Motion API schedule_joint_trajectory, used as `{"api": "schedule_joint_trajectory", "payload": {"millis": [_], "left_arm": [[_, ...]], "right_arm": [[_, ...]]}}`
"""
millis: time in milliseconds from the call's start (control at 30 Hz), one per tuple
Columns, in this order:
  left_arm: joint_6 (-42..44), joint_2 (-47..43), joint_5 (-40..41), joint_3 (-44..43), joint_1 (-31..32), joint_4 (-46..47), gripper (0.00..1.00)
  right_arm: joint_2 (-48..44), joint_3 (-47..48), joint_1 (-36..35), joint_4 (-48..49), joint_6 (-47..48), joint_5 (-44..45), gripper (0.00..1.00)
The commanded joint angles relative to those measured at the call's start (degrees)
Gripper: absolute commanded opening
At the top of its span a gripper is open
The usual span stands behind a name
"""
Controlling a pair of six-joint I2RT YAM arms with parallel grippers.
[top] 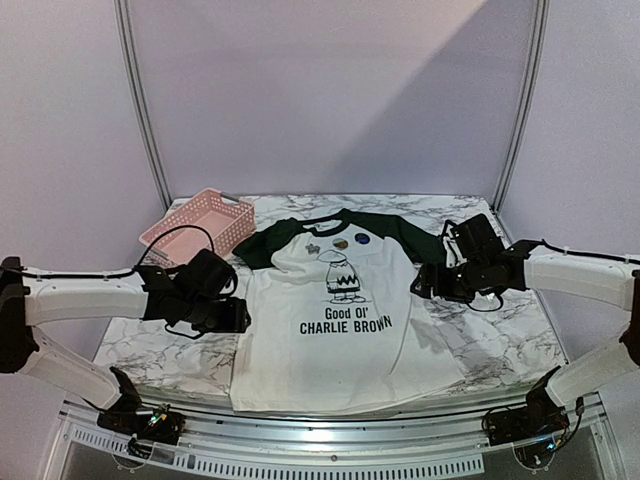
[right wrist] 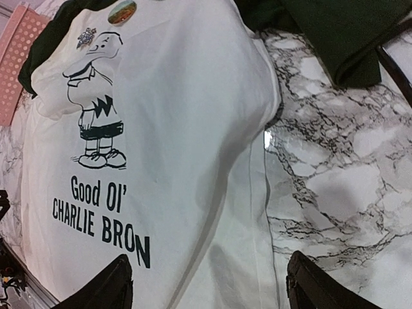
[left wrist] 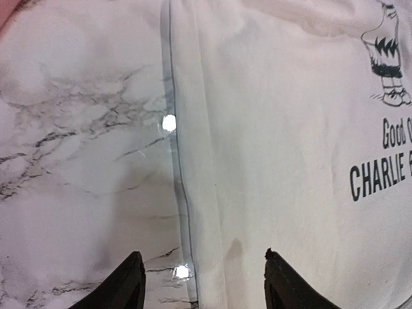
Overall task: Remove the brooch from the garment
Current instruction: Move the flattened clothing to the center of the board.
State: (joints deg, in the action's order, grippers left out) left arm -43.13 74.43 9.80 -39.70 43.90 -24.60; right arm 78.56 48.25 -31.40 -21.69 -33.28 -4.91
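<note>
The garment (top: pixel 340 350), a white T-shirt with dark green sleeves and black "Good Ol' CHARLIE BROWN" print, lies flat on the marble table. A silvery star-shaped brooch (top: pixel 313 247) is pinned near the collar, above the cartoon figure, with two round badges (top: pixel 341 242) to its right. In the right wrist view the brooch (right wrist: pixel 86 37) shows at top left. My left gripper (top: pixel 240 316) hovers open over the shirt's left side seam (left wrist: pixel 183 193), nothing between its fingers (left wrist: pixel 119 286). My right gripper (top: pixel 420 281) is open over the shirt's right edge (right wrist: pixel 264 193), holding nothing.
A pink perforated basket (top: pixel 205 222) stands at the back left of the table (top: pixel 500 330). The shirt's dark green sleeve (right wrist: pixel 347 32) lies folded on the marble near the right arm. A black cable (right wrist: pixel 394 64) runs beside it.
</note>
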Motion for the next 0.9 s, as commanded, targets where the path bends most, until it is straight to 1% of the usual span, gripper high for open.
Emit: {"api": "schedule_joint_trajectory", "payload": {"millis": [0, 167, 300, 400, 467, 700, 800, 867], "left_arm": [[-1.3, 3.5, 2.3, -0.8, 2.9, -1.4, 0.61], [-2.2, 6.0, 2.5, -0.4, 3.8, -0.2, 0.59], [-2.8, 7.6, 2.8, -0.1, 4.3, 0.5, 0.56], [-3.1, 8.4, 3.3, 0.2, 4.5, 1.0, 0.54], [-3.5, 8.8, 2.9, 0.5, 4.7, 1.8, 0.49], [-4.1, 10.5, 2.0, 1.0, 5.3, 3.5, 0.36], [-4.4, 11.1, 2.1, 1.3, 5.3, 3.8, 0.26], [-4.5, 11.2, 2.0, 1.7, 5.4, 4.4, 0.17]], "right_arm": [[-3.1, -3.2, -0.1, -0.2, -3.9, 0.7, 0.81], [-4.1, -5.9, 0.0, 0.0, -5.1, 0.3, 0.77], [-3.8, -8.0, -0.1, 0.7, -5.7, -0.6, 0.69], [-3.8, -9.3, -0.1, 1.6, -6.0, -1.2, 0.67], [-3.8, -9.9, 0.0, 2.1, -6.2, -1.4, 0.66], [-3.9, -10.7, -0.1, 2.2, -6.8, -1.0, 0.66], [-3.7, -11.1, 0.0, 2.0, -7.3, -1.2, 0.64], [-3.3, -11.1, 0.0, 0.9, -7.8, -0.5, 0.6]]}}
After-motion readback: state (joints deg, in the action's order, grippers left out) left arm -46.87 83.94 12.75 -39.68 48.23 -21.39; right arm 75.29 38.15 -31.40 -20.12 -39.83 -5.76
